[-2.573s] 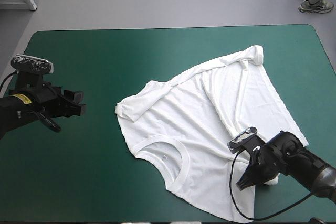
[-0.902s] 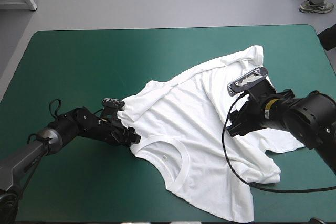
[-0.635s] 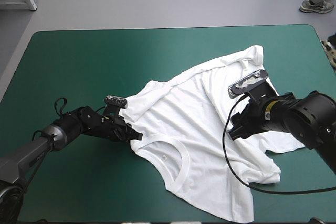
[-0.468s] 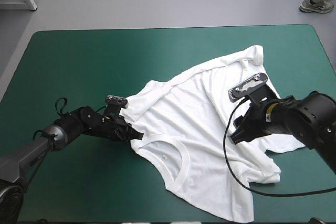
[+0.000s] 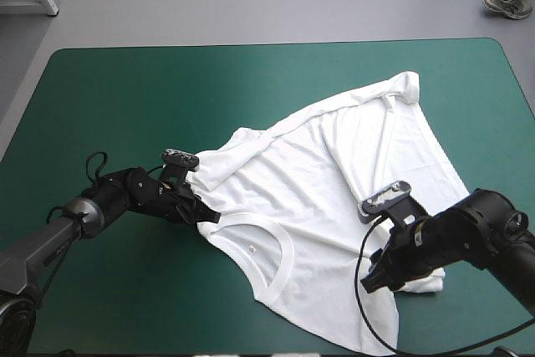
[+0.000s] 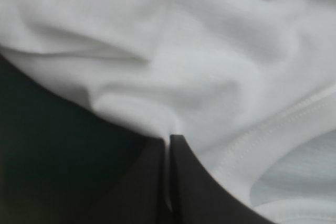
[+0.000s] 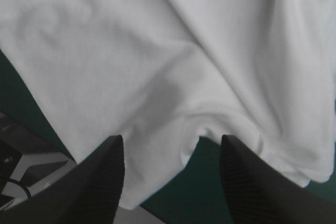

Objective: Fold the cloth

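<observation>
T-shirts: one white T-shirt (image 5: pixel 318 181), spread mostly flat but wrinkled on the right half of the teal-green cover (image 5: pixel 167 89).
Necklines: one neckline (image 5: pixel 263 248), which lies toward the near edge.
Grippers: two.
Left gripper (image 5: pixel 207 215): it sits at the T-shirt's left edge, just beside the neckline. In its wrist view the black fingers (image 6: pixel 194 182) are pressed together on a small fold of the cloth's edge.
Right gripper (image 5: pixel 374 277): it is low over the near right part of the T-shirt. In its wrist view the fingers (image 7: pixel 105 177) stand wide apart and grip nothing, with the cloth's edge and a patch of cover between them.
Hidden: the right arm covers part of the T-shirt's near right side.
Hard to make out: in the left wrist view the T-shirt (image 6: pixel 210 51) is blurred, though its edge against the dark cover and a stitched band show.
</observation>
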Available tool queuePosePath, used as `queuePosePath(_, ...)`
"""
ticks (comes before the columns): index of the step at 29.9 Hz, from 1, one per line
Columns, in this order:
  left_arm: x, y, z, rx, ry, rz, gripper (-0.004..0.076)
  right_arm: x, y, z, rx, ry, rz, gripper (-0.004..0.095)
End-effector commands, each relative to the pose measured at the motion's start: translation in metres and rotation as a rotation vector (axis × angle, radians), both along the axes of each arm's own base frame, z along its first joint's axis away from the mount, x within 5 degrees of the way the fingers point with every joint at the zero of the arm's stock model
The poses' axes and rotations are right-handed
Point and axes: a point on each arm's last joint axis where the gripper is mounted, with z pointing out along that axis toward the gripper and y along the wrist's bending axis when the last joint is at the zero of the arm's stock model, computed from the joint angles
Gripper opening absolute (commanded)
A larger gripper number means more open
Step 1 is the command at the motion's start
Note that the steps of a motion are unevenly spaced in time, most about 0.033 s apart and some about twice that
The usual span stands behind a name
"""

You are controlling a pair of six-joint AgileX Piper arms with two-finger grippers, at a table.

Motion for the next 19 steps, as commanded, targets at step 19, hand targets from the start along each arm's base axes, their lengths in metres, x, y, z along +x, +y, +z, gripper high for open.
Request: queuePosePath(19, 0.006, 0.008, 0.018, -0.009, -0.041, 0.013, 0.0019, -0.048, 0.081, -0.062, -0.081, 0.000, 0.332, 0.0509)
